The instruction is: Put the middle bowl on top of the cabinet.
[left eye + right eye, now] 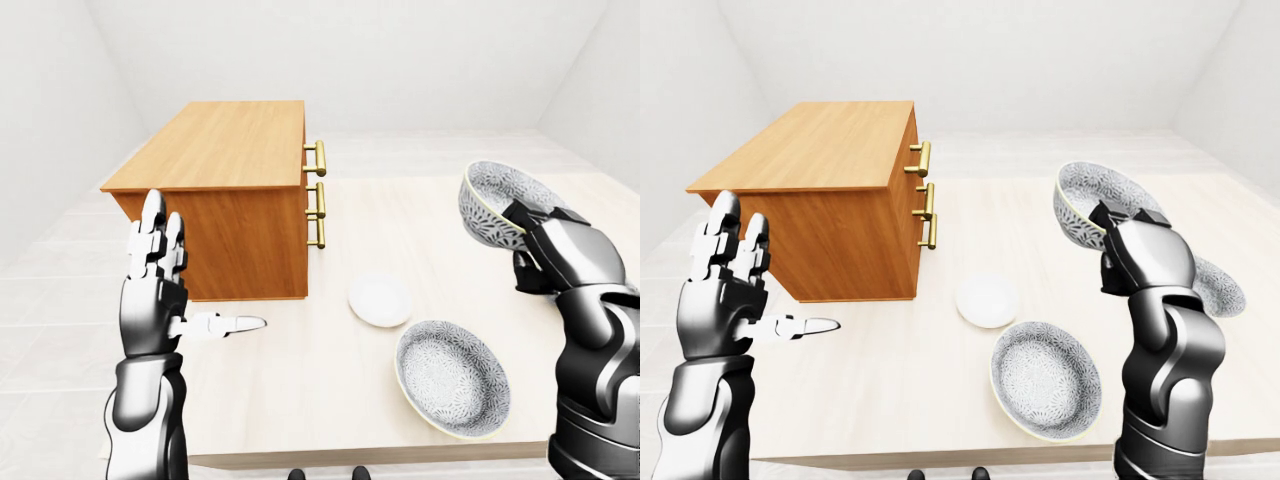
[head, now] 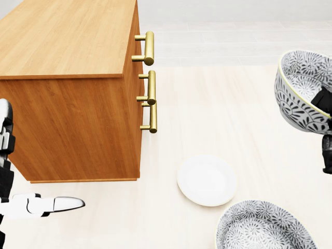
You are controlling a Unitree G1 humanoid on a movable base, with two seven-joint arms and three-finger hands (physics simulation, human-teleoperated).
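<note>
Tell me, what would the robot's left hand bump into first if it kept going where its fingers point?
Probably the cabinet: the open left hand points its fingers up toward its side wall. Depth is unclear, though; pointing straight up, the way looks free.

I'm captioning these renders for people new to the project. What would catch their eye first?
First, the patterned bowl, held tilted in the air by the right robot hand at the right of the left-eye view. Next comes the wooden cabinet with brass handles at upper left. The left robot hand is raised open at the cabinet's lower left.
</note>
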